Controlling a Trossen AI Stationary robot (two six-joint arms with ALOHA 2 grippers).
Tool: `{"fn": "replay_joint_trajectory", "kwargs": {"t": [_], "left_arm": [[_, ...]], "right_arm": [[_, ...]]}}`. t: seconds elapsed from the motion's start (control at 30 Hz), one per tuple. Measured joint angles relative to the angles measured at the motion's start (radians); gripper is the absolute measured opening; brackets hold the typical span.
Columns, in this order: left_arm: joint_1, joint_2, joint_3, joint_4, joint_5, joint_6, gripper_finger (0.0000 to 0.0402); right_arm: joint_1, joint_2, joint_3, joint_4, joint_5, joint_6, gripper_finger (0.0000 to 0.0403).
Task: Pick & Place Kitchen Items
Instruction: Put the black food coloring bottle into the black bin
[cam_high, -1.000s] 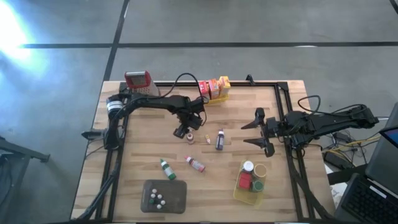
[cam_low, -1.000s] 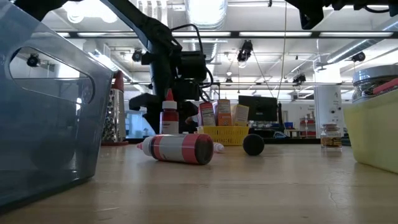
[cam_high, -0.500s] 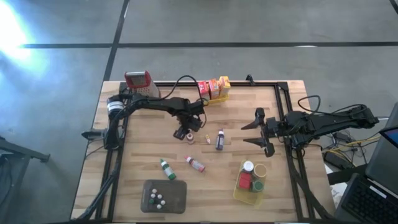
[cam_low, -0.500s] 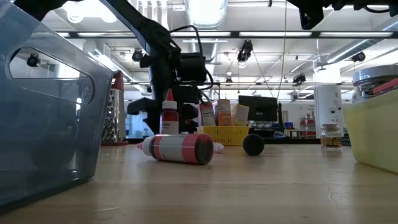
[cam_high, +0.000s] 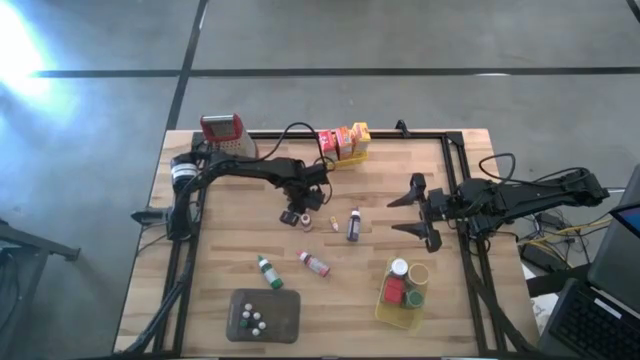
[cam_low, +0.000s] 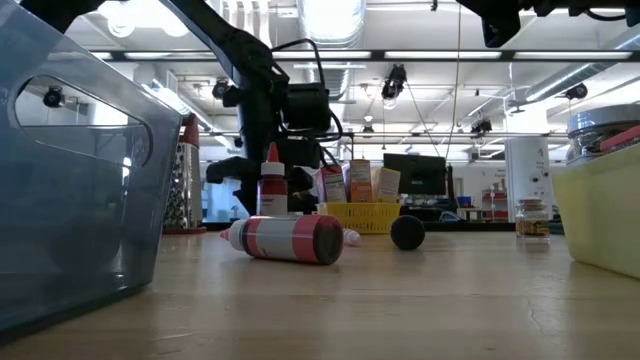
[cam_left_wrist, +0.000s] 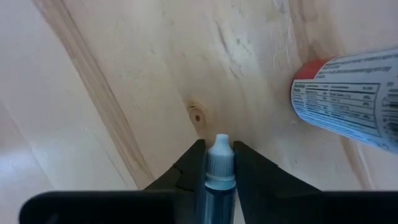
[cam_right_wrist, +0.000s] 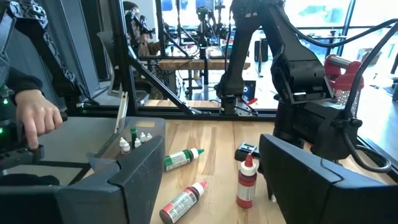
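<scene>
Left hand (cam_high: 293, 214) down on the counter (cam_high: 230, 240) near its middle, pinching a small bottle (cam_left_wrist: 219, 167) with a pale cap, fingers (cam_left_wrist: 186, 171) tight on both sides. Lay just beside a white-labelled, red-ended bottle (cam_left_wrist: 351, 93) in the left wrist view. Right hand (cam_high: 412, 214) held over the counter's right side, spread wide, nothing between. Dark bottle (cam_high: 353, 224) between the two hands. Green-capped bottle (cam_high: 267, 270) and red-and-white bottle (cam_high: 314, 263) lying nearer the front. Grey tray (cam_high: 283, 315) at front left with small white-capped bottles (cam_high: 251, 320) inside. Yellow basket (cam_high: 384, 308) at front right holding jars (cam_high: 408, 272) and a red block (cam_high: 394, 290). Boxes (cam_high: 343, 138) at the back in another basket (cam_low: 368, 216), grater (cam_high: 223, 131) at back left. A person's hand (cam_right_wrist: 34, 115) seen beyond the counter.
</scene>
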Motion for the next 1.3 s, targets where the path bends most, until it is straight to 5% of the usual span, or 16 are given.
{"fn": "replay_joint_trajectory", "kwargs": {"t": [0.43, 0.6, 0.97, 1.3], "left_arm": [[0.011, -0.284, -0.008, 0.112, -0.010, -0.216, 0.0069], [0.011, -0.415, -0.100, 0.409, 0.045, -0.374, 0.0069], [0.000, -0.517, -0.473, 1.420, 0.185, -0.781, 0.0069], [-0.053, -0.497, -0.563, 1.634, 0.147, -0.888, 0.0069]], "right_arm": [[0.000, 0.000, 0.000, 0.000, 0.000, 0.000, 0.0295], [0.000, 0.000, 0.000, -0.001, 0.000, 0.000, 0.0312], [0.000, 0.000, 0.000, -0.001, 0.000, 0.000, 0.0349], [0.000, 0.000, 0.000, -0.001, 0.000, 0.000, 0.0355]]}}
